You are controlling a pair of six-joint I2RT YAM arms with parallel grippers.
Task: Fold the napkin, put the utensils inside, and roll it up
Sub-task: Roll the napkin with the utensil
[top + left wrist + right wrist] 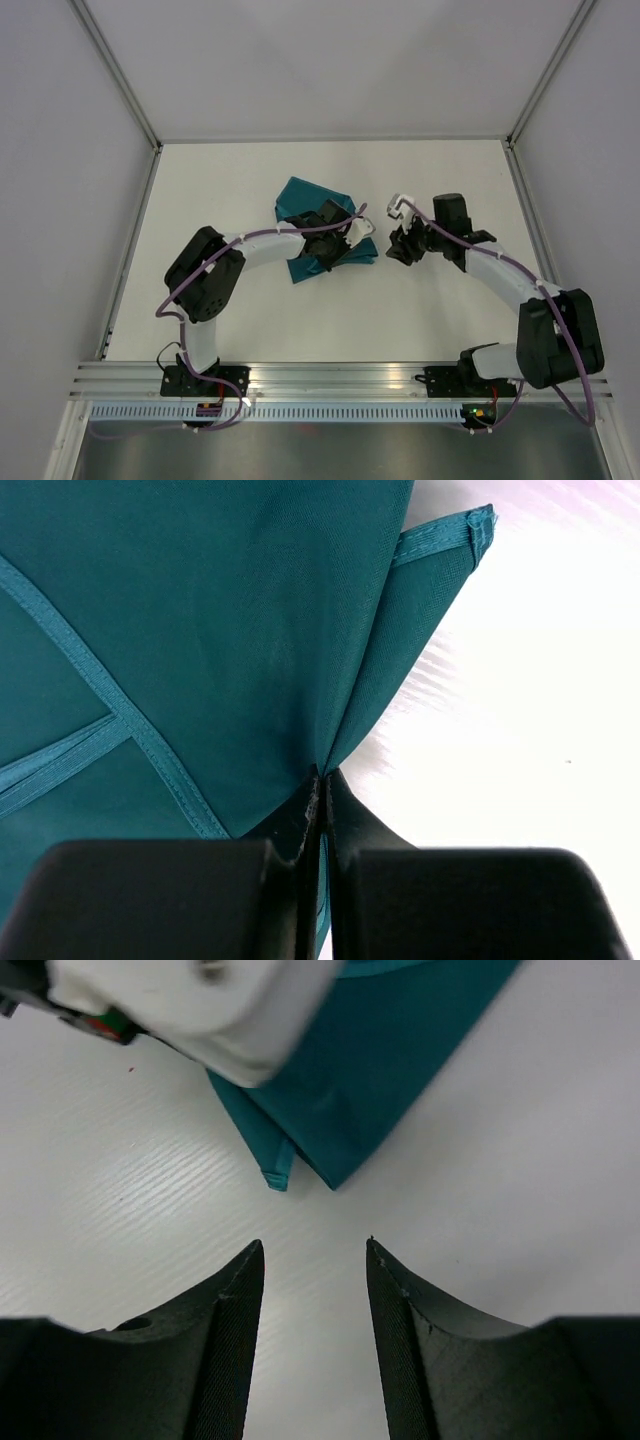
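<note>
Overhead view, two close wrist views — napkin (297, 195) shared

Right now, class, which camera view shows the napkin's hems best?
The left wrist view: the napkin fills most of it, hems sharp, a fold pinched in the shut left gripper. The top external view shows it small, partly under the left arm; the right wrist view catches only a corner.

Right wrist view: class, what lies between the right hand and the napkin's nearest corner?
Only bare white table separates the open right hand from the napkin; the right wrist view shows it.
</note>
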